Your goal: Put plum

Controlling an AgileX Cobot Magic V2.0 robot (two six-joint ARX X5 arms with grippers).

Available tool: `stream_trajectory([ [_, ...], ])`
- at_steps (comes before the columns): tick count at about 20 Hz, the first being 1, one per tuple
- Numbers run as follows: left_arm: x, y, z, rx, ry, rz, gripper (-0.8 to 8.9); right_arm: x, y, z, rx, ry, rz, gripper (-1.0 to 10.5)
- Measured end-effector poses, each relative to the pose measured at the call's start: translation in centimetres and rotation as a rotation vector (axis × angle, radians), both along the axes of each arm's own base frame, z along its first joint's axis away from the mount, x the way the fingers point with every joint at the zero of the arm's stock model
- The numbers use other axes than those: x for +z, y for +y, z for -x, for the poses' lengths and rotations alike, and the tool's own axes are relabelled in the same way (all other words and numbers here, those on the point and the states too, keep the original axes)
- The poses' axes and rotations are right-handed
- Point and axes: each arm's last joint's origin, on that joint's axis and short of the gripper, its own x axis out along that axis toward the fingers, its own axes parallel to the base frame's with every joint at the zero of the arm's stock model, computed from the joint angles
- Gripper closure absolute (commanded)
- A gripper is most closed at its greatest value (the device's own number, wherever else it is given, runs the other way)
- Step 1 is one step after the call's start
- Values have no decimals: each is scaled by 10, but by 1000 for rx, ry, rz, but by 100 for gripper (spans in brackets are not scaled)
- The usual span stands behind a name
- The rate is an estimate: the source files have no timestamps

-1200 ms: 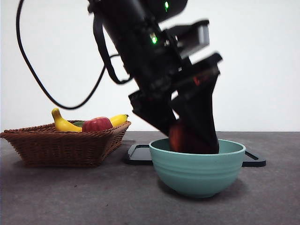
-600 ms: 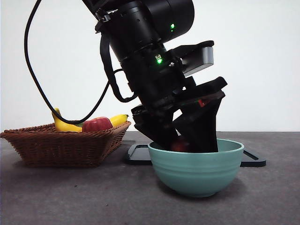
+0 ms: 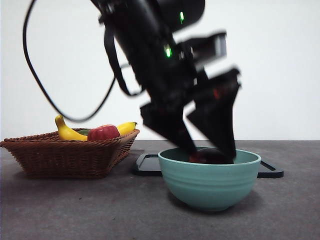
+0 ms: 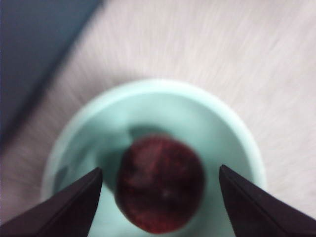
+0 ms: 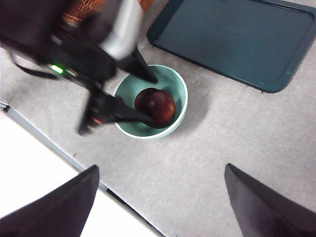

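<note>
1. Your left claw [image 3: 210, 152] is spread wide over the green bowl [image 3: 210, 182], jaws clear of the plum [image 4: 160, 182].
2. Plum sits loose in the bowl's centre.
3. Right claw [image 5: 160, 207] is open, high above the tabletop [image 5: 222, 148]; tray [image 5: 237, 39] at the bowl's 1 o'clock.

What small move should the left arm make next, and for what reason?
Probably lift the left gripper straight up. The plum lies in the green bowl, and the jaws stand open on either side without touching it, so it looks released.
</note>
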Motion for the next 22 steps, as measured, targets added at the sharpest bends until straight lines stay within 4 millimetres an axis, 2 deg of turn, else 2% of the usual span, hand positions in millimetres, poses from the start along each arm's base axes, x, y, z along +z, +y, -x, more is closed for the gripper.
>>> stream_trajectory([
  [3, 40, 15, 6, 15, -72, 96, 435, 0, 0, 0, 0, 0, 0, 538],
  [6, 77, 40, 7, 78, -124, 186, 435, 0, 0, 0, 0, 0, 0, 538],
  [10, 121, 88, 15, 179, -178, 259, 435, 0, 0, 0, 0, 0, 0, 538],
  [15, 152, 153, 25, 294, -169, 317, 439, 0, 0, 0, 0, 0, 0, 538],
  [18, 152, 181, 37, 333, -169, 365, 439, 0, 0, 0, 0, 0, 0, 538],
  [22, 110, 197, 58, 309, -36, 366, 439, 0, 0, 0, 0, 0, 0, 538],
])
